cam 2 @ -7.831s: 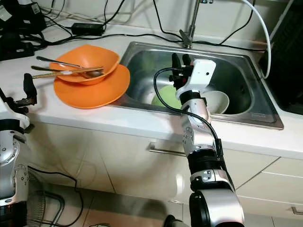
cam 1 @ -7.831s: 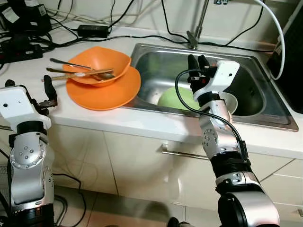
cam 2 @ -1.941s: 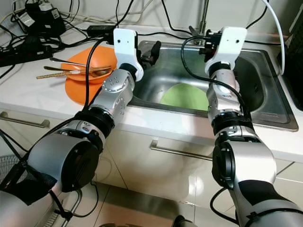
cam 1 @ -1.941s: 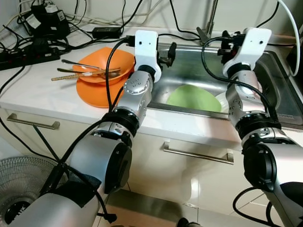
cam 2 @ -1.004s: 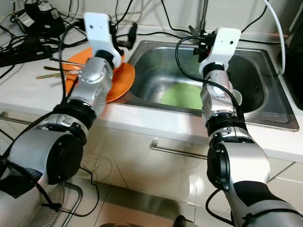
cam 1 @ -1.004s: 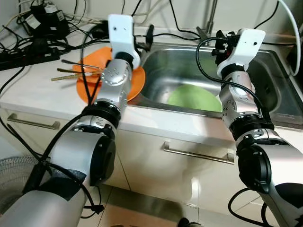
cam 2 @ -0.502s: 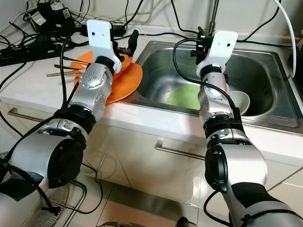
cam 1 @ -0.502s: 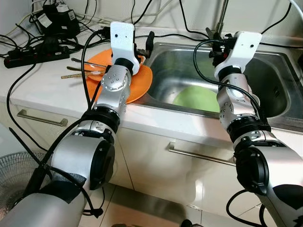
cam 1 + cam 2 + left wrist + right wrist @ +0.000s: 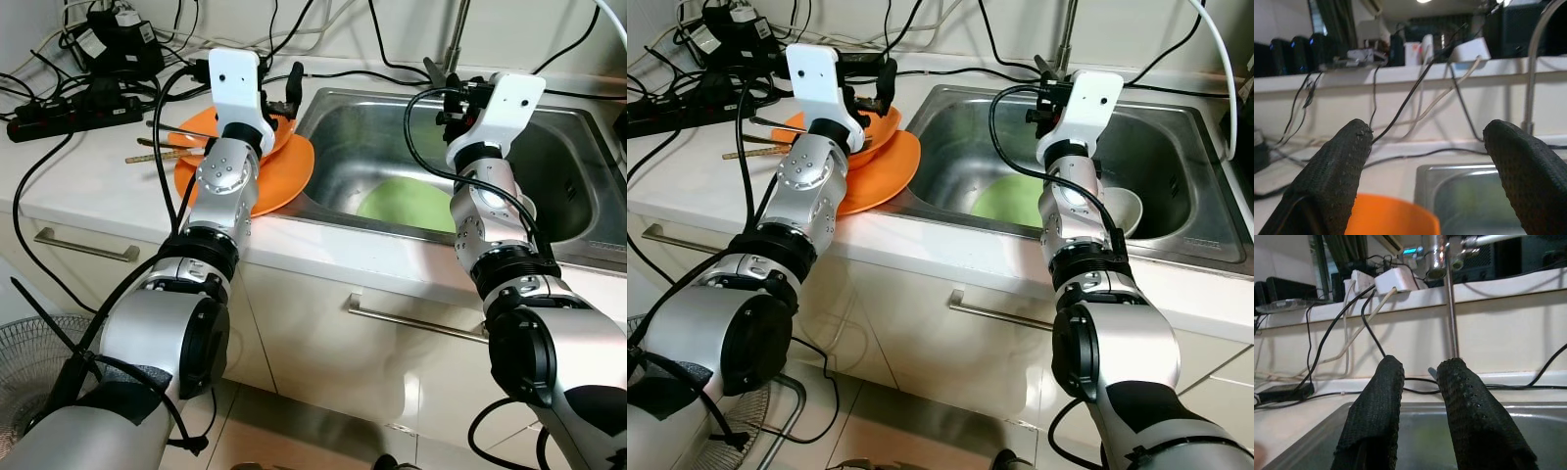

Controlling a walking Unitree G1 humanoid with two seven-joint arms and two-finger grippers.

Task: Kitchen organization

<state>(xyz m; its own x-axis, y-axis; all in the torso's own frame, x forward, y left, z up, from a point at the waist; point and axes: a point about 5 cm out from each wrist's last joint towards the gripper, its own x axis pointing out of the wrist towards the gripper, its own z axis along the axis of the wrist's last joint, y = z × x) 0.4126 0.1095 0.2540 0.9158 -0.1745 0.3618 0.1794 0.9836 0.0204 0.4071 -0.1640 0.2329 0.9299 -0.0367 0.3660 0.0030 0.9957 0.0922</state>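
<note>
The left claw, fingers apart, has swung from the sink to over the orange bowl, probably the next pickup; the right claw has fingers nearly together.

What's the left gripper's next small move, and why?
Probably lower the left gripper onto the near rim of the orange bowl. It hovers open just above the bowl, which sits on the orange plate beside the sink, chopsticks lying across it.
</note>
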